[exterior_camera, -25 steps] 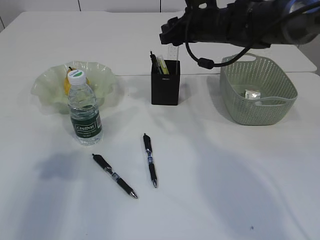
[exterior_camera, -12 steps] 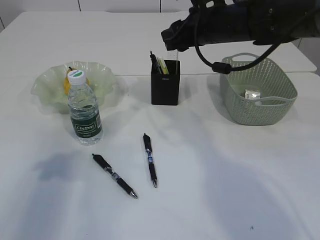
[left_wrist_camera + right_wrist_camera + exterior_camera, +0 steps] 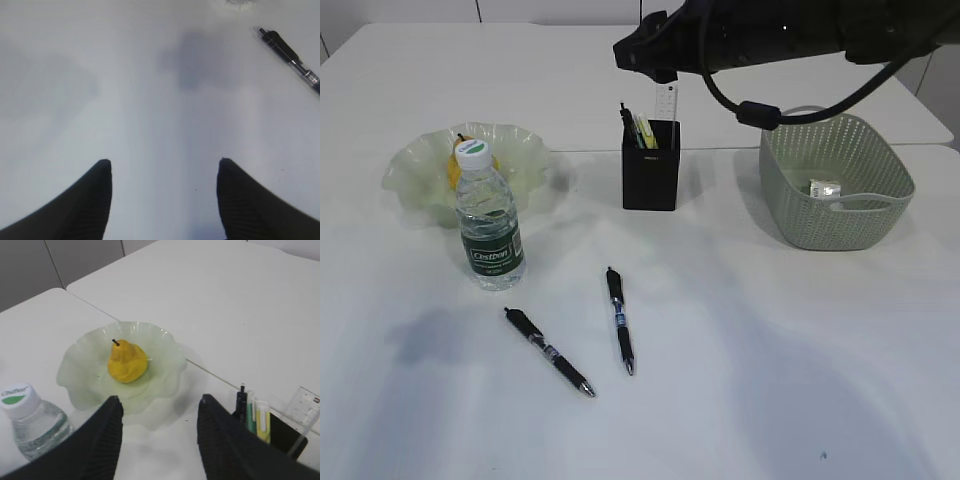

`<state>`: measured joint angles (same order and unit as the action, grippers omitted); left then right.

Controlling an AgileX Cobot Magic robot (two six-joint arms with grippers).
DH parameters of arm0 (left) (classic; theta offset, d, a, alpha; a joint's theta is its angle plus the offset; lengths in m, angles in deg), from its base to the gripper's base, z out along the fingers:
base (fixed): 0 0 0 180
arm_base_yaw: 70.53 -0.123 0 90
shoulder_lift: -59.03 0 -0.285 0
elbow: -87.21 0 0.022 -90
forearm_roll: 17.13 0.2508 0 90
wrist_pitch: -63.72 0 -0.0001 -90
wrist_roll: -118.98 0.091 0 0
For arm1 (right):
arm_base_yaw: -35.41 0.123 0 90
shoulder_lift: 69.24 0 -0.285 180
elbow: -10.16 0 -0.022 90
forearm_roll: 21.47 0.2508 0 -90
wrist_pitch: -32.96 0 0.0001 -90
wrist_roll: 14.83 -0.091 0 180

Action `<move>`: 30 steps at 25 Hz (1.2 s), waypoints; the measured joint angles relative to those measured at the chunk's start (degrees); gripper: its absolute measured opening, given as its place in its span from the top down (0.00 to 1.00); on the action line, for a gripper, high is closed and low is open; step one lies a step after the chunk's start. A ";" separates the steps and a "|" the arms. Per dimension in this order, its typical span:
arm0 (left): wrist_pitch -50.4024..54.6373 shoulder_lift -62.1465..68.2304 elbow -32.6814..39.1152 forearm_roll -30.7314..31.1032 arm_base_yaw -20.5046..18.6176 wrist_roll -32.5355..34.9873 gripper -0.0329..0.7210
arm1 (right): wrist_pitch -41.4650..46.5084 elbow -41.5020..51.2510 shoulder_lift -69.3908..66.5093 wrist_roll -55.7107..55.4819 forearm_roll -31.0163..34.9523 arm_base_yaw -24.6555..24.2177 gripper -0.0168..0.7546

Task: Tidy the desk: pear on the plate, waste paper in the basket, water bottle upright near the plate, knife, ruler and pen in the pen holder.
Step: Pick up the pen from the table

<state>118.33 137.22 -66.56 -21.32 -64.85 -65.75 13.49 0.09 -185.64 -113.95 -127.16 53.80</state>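
Note:
The yellow pear (image 3: 127,361) lies on the pale green wavy plate (image 3: 70,375). Beside the plate stands the upright water bottle (image 3: 490,222). The black pen holder (image 3: 650,178) holds a clear ruler (image 3: 666,104), a yellow-green knife (image 3: 262,421) and a dark pen (image 3: 241,402). Two black pens (image 3: 548,351) (image 3: 620,322) lie on the table in front. The waste paper (image 3: 825,187) sits in the green basket (image 3: 880,215). My right gripper (image 3: 160,399) hangs open and empty above the holder's left side. My left gripper (image 3: 163,164) is open over bare table, with one pen (image 3: 289,52) at its upper right.
The right arm (image 3: 790,35) stretches across the back of the table above the basket and holder, trailing a looped cable (image 3: 750,112). A seam (image 3: 440,150) between two white tabletops runs behind the plate. The left arm is outside the exterior view.
The right arm has swung left and slightly up, so its gripper end now sits above the holder's left side. The objects on the table have not moved.

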 joint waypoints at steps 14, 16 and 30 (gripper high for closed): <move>0.96 0.00 0.00 -1.94 0.00 0.00 0.34 | -7.56 8.81 9.64 -6.15 -0.24 0.00 0.50; 1.18 0.00 0.00 -3.75 0.00 0.00 0.34 | -7.56 11.56 11.77 -6.15 -0.24 0.00 0.50; -2.09 -1.97 0.00 -7.79 10.07 -9.62 0.34 | -6.58 18.61 18.36 -6.15 -0.24 0.00 0.50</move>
<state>116.24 135.26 -66.56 -29.11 -54.78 -75.37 6.91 18.70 -167.28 -120.10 -127.40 53.80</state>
